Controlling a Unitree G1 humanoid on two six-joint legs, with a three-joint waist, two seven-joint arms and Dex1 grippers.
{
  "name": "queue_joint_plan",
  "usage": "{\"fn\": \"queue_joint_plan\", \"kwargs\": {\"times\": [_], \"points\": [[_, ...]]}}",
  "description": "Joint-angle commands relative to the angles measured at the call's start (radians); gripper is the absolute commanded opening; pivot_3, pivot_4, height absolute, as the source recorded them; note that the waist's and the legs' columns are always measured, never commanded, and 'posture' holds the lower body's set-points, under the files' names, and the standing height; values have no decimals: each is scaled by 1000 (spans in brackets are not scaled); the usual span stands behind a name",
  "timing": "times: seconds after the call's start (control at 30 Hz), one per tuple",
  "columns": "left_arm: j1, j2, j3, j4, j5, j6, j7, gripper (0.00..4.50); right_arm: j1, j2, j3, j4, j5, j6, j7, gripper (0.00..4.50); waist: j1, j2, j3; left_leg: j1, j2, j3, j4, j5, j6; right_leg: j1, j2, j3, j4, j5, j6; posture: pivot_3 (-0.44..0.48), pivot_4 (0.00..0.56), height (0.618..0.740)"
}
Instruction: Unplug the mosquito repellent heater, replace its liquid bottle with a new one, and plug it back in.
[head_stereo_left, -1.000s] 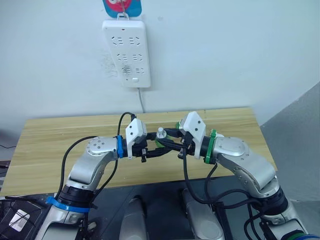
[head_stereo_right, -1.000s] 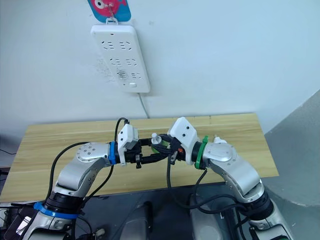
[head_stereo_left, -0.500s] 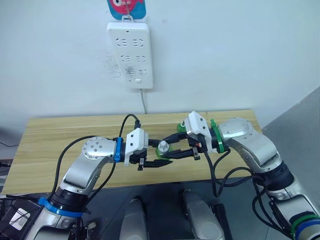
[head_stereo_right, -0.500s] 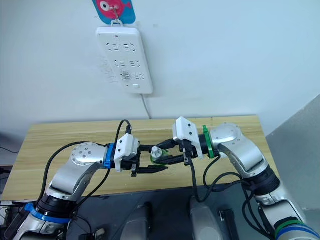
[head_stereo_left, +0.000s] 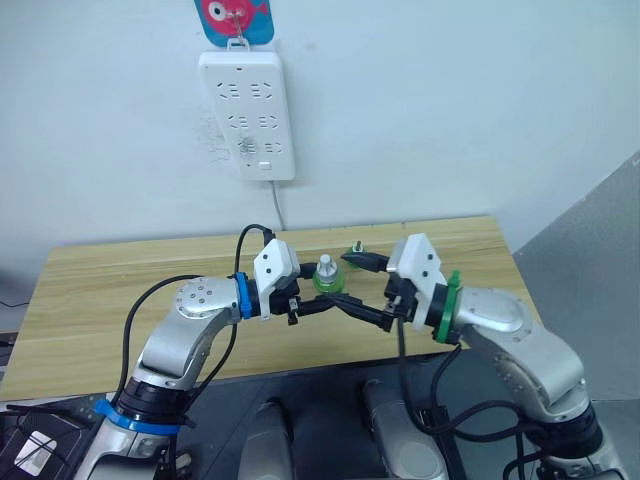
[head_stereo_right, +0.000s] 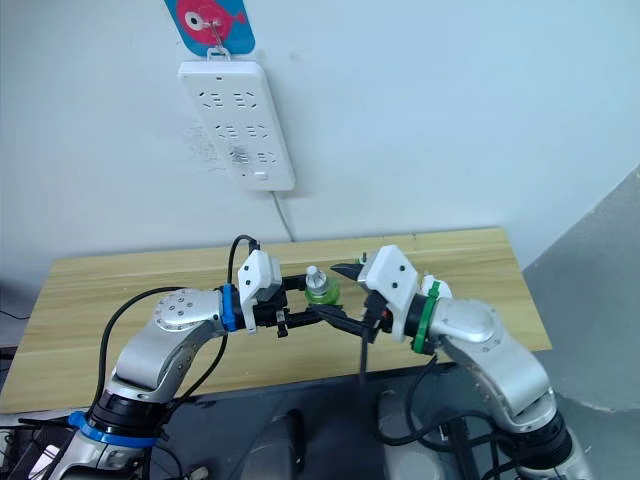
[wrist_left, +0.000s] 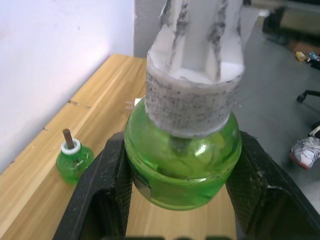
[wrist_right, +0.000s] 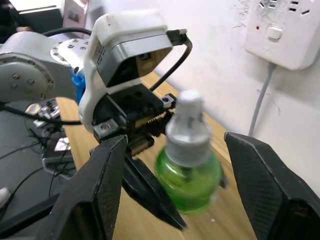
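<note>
I am looking down at a long wooden table (head_stereo_left: 100, 300) standing against a white wall (head_stereo_left: 450, 100), and a white power strip (head_stereo_left: 246, 115) is hanging on that wall from a blue and red hook plate (head_stereo_left: 232, 17); I am not making out any readable brand or lettering on the strip or plate. My left gripper (head_stereo_left: 328, 290) is holding the new one (head_stereo_left: 326, 276), the green bottle with the white cap, above the table's middle, its two black fingers (wrist_left: 102, 192) pressing against both sides of the round green body, cap pointing up. My right gripper (head_stereo_left: 362, 288) is sitting just beside that bottle with its fingers (wrist_right: 105, 187) spread wide, one on each side of it and touching nothing. Its liquid bottle (head_stereo_left: 354, 250), the capless green one with the bare wick stem, is standing upright on the table near the wall, just behind the grippers. The wick (wrist_left: 66, 137) is showing brown above a white collar.
</note>
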Motion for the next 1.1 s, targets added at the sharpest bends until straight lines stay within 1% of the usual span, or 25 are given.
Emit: {"fn": "queue_joint_plan", "kwargs": {"times": [0.03,0.07,0.13,0.2,0.3,0.33,0.37,0.43,0.5,0.6,0.67,0.77,0.83,0.87,0.9,0.93,1.07,1.1], "points": [[-12,-6,-1,-18,-8,-6,1,2228,-3,27,32,-5,-50,-23,-62,3240,-1,0,-4,0,0,0,0,0,0,0,0,0,0,0,0,-226,233,740],[-12,-8,-3,-20,-7,-6,1,2228,-3,33,39,2,-57,-31,-67,3240,-1,0,-5,0,0,0,0,0,0,0,0,0,0,0,0,-224,233,740],[-10,-7,-6,-27,-7,-3,1,2228,-2,41,44,11,-63,-42,-73,2862,-1,0,-5,0,0,0,0,0,0,0,0,0,0,0,0,-219,232,740],[-10,-6,-6,-32,-9,-1,0,2228,-3,44,44,18,-62,-51,-67,2297,-1,0,-5,0,0,0,0,0,0,0,0,0,0,0,0,-218,233,740],[-5,1,-6,-43,-11,3,-3,2228,-3,39,42,24,-53,-62,-49,1198,-1,0,-5,0,0,0,0,0,0,0,0,0,0,0,0,-205,232,740],[0,7,-7,-52,-15,8,-9,2228,-3,31,42,25,-45,-66,-34,1052,-1,-1,-5,0,0,0,0,0,0,0,0,0,0,0,0,-201,233,740],[7,14,-7,-64,-17,11,-14,2228,-4,14,45,26,-27,-76,8,1056,-1,-1,-5,0,0,0,0,0,0,0,0,0,0,0,0,-201,233,740],[28,40,-9,-88,-22,7,-46,2228,-24,-50,48,54,13,-143,157,1056,-1,-1,-5,0,0,0,0,0,0,0,0,0,0,0,0,-192,237,740],[45,65,-13,-105,-19,-16,-80,2228,-84,-123,45,150,53,-216,343,1056,-1,-1,-5,0,0,0,-1,0,0,0,0,0,-1,0,0,-186,238,740],[56,84,-10,-123,-23,-36,-110,2228,-206,-174,68,341,71,-312,570,1056,-3,-1,-5,1,0,1,0,0,1,1,0,0,-1,0,0,-172,240,740],[61,94,-9,-131,-26,-35,-120,2228,-258,-179,81,391,82,-307,632,1056,-3,0,-5,2,0,1,0,1,2,2,0,0,-1,1,-1,-140,240,740],[72,99,-8,-144,-25,-39,-124,2228,-269,-178,74,363,135,-246,663,1056,4,0,-5,2,1,0,-1,1,2,2,1,-1,0,0,-1,-123,242,740],[76,100,-5,-150,-23,-36,-122,2228,-267,-172,57,355,136,-246,645,1807,10,0,-5,1,1,-1,-2,1,2,1,1,-1,-1,0,-1,-127,243,740],[77,101,-3,-150,-21,-35,-119,2228,-270,-173,41,352,137,-245,636,2041,13,0,-5,1,0,-1,-2,1,2,1,1,-1,-1,0,-1,-131,239,740],[78,102,-1,-149,-19,-35,-117,2228,-274,-177,26,349,138,-244,630,2387,17,0,-5,1,1,-1,-2,0,2,1,1,-1,-1,0,-1,-134,238,740],[78,104,1,-147,-18,-36,-115,2228,-277,-183,10,345,138,-244,624,2830,20,0,-5,1,1,-1,-2,0,2,1,1,-1,-1,0,-1,-139,239,740],[84,105,9,-132,-14,-42,-102,2228,-241,-258,-66,278,139,-236,602,4249,27,0,-5,1,0,0,0,1,2,1,0,0,-1,0,0,-155,237,740],[84,102,10,-128,-13,-43,-98,2228,-225,-272,-80,251,145,-229,590,4488,28,0,-5,1,0,0,0,1,2,1,0,0,-1,0,-1,-153,236,740]]}}
